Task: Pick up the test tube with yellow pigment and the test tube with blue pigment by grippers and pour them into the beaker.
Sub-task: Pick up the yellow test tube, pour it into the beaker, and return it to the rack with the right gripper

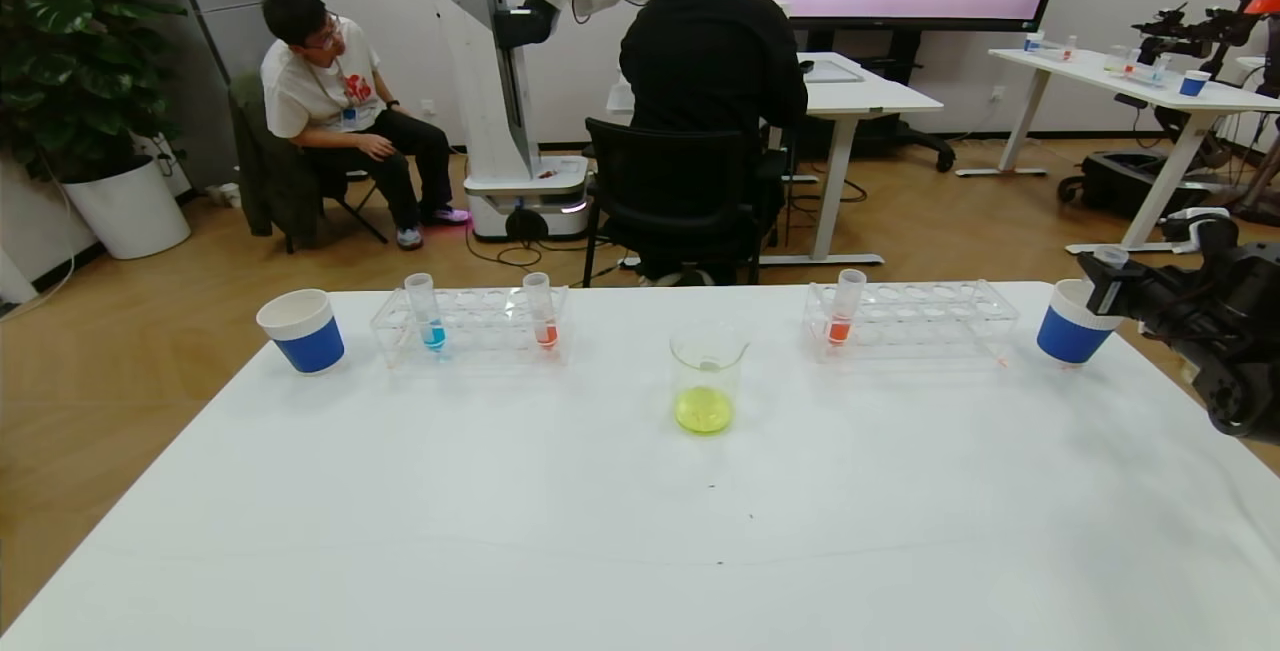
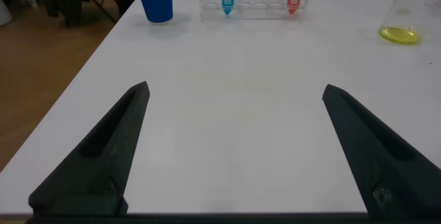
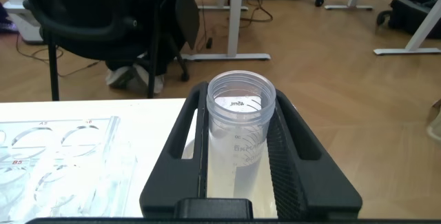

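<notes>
Low over the near left of the white surface (image 1: pixel 640 531), my left gripper (image 2: pixel 234 148) is hanging with jaws spread wide, gripping nothing. Mid-surface, the beaker (image 1: pixel 708 376) is standing upright, holding yellow-green liquid at its base. Off the right edge, my right gripper (image 3: pixel 238 176) is clamping an emptied-looking clear test tube (image 3: pixel 240 141), mouth up, just above the right blue paper cup (image 1: pixel 1070 323). Farther back left, the test tube with blue pigment (image 1: pixel 428 311) is sitting upright in the left rack (image 1: pixel 470 326), an orange-red tube (image 1: pixel 541 309) sharing it; a left paper cup (image 1: pixel 302 331) is standing beside.
</notes>
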